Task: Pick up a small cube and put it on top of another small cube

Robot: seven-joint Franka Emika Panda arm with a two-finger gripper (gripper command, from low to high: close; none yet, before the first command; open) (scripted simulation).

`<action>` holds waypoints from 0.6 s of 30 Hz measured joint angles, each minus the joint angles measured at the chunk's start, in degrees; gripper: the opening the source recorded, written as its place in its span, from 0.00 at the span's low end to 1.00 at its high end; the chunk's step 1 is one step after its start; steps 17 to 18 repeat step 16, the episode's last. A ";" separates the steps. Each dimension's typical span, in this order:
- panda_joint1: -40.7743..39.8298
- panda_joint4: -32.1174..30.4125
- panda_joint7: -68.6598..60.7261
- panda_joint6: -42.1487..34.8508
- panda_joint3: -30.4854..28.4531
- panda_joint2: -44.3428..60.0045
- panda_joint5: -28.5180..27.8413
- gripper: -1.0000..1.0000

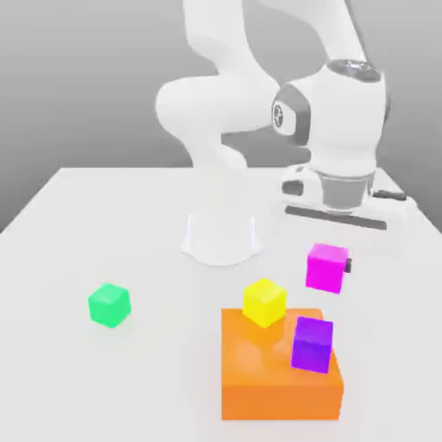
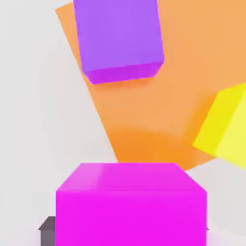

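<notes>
The arm is folding over, wrist pointing down, with the gripper (image 1: 329, 269) clenching the small cube (image 1: 326, 267) above the bench (image 1: 104, 224), at one o'clock from the purple cube (image 1: 312, 344).

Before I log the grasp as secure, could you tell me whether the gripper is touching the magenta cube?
Touching. In the exterior view the magenta cube hangs clear above the table under the gripper, a dark finger pressed against its side; the hand view shows the cube between the fingers.
</notes>
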 joint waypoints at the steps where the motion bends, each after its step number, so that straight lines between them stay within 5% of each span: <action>1: -0.71 -0.24 -1.57 -1.30 -1.02 -1.52 -0.48 0.00; 6: -4.61 -1.46 -8.80 -7.56 -5.62 -8.88 -3.45 0.00; 12: -5.80 -3.98 -10.16 3.62 -5.96 -0.19 -4.02 0.00; 13: -5.81 -4.33 -10.16 5.49 -5.92 1.33 -4.01 1.00; 18: -5.81 -4.33 -10.16 5.49 -5.92 1.33 -4.01 1.00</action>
